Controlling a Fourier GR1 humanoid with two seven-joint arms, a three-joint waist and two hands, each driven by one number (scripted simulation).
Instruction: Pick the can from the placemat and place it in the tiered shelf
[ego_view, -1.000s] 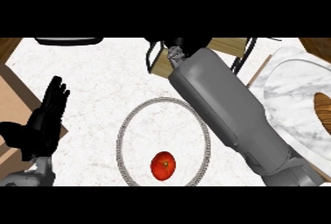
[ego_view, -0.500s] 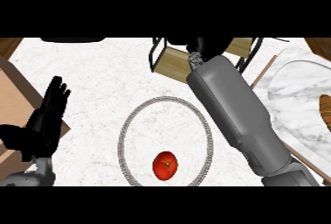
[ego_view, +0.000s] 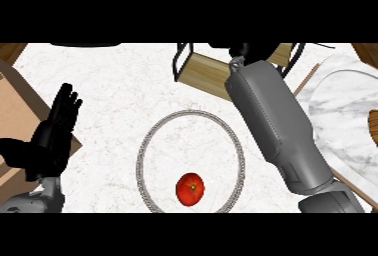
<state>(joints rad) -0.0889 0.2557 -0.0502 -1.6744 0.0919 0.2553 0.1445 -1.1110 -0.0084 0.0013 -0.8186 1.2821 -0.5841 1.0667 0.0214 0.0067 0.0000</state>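
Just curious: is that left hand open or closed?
Open. The left hand shows near the left edge with fingers straight and pointing up, holding nothing.

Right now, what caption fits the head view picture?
Right grey forearm reaches over the wooden tiered shelf; red tomato sits on the round placemat.

The table (ego_view: 118, 85) is showing a white, faintly veined, marble-like top with a matt look. The tiered shelf (ego_view: 210, 75) is showing pale wood boards in thin black wire-like framing. Below it, the round placemat (ego_view: 148, 145) is showing a rough, beaded grey rim. On that placemat a tomato (ego_view: 190, 188) is gleaming smooth red. The left robot hand (ego_view: 52, 132) is looking matt black; the right forearm (ego_view: 277, 125) is looking smooth grey.
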